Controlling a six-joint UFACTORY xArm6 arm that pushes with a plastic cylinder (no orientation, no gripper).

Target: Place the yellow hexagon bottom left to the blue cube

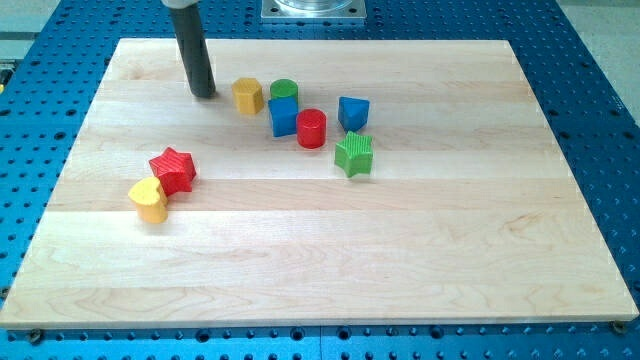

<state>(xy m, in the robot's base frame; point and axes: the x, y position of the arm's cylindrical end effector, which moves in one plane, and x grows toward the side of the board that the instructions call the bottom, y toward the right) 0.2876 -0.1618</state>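
Observation:
The yellow hexagon stands near the view's top, just left of the blue cube and slightly above it, next to a green cylinder. My tip rests on the board a short way to the left of the yellow hexagon, with a small gap between them. The rod rises from it up out of the view's top.
A red cylinder touches the blue cube's right side. A blue triangular block and a green star lie further right. A red star and a yellow heart-like block sit at the left. The wooden board lies on a blue perforated table.

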